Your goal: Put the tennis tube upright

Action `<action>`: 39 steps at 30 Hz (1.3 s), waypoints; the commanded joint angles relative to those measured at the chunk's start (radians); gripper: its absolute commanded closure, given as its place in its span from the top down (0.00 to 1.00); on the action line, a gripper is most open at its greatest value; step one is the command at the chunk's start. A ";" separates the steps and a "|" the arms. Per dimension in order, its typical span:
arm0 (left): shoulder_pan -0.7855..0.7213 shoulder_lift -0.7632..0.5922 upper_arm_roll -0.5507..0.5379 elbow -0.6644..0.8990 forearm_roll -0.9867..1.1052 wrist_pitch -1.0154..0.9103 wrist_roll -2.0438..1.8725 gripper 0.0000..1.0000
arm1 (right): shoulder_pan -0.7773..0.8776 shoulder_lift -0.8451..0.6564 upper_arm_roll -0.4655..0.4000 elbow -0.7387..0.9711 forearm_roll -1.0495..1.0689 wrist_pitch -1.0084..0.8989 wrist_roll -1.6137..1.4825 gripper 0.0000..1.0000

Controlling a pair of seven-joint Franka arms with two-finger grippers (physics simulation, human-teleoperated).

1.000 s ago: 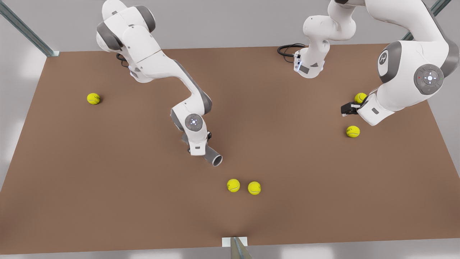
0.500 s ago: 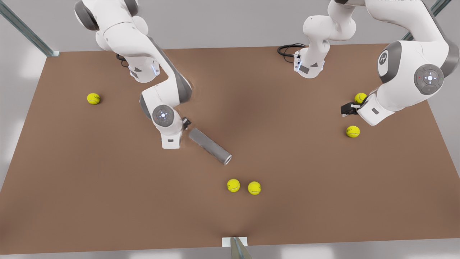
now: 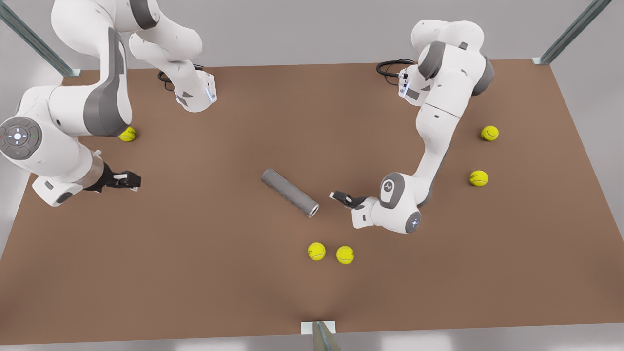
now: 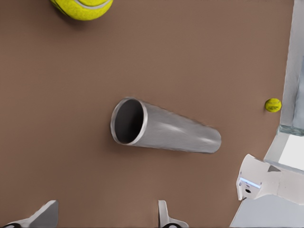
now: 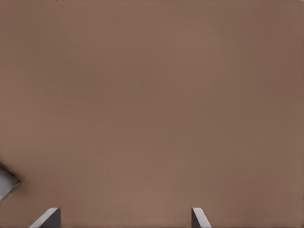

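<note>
The pair of fuzzy yellow tennis balls (image 3: 330,253) lies nearest. Beyond them the smooth grey metallic tennis tube (image 3: 289,192) lies flat on the matte brown table (image 3: 195,273), released and not yet upright. The left gripper (image 3: 340,197), now moved in, faces its open rim, jaws spread and empty. The right gripper (image 3: 127,180) has withdrawn, jaws open.

tennis ball (image 4: 81,7) cropped, left hand (image 4: 107,219) fingertips cropped

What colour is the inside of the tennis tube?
Dark grey, almost black, behind a lighter silver rim; the tennis tube shows its open end best in the left wrist view.
</note>
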 commanded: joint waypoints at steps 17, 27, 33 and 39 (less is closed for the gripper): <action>-0.006 0.083 -0.022 0.070 -0.111 0.073 0.078 1.00 | 0.004 0.000 0.002 -0.003 0.000 0.003 0.000 1.00; -0.046 0.123 -0.030 0.103 -0.117 0.073 0.072 1.00 | 0.022 -0.002 0.003 -0.005 -0.001 0.008 -0.003 1.00; -0.069 0.146 -0.030 0.113 -0.155 0.097 0.071 1.00 | 0.025 -0.002 0.003 0.002 0.008 0.008 -0.003 1.00; -0.078 0.160 -0.028 0.113 -0.188 0.097 0.075 1.00 | 0.033 -0.002 0.005 0.002 0.006 0.011 -0.005 1.00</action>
